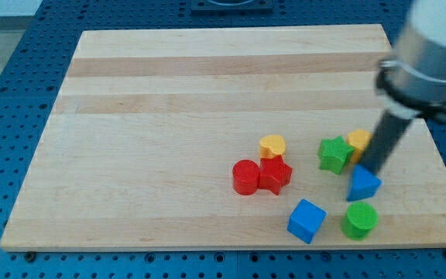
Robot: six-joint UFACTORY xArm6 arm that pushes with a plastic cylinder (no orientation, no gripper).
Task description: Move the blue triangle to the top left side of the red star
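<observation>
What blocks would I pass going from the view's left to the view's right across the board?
Red cylinder → red star → blue cube → green star → blue triangle. My tip touches the blue triangle's top edge. Other blocks overlap in order.

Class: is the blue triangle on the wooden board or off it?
On it: the blue triangle rests on the board near the view's right edge, my tip at its top.

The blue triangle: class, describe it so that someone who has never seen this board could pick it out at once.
Start at the wooden board and go to the cluster of blocks near its right edge at the view's bottom. The blue triangle lies right under my tip, below the green star and above the green cylinder. The only other blue block, the blue cube, is square-sided and further left.
</observation>
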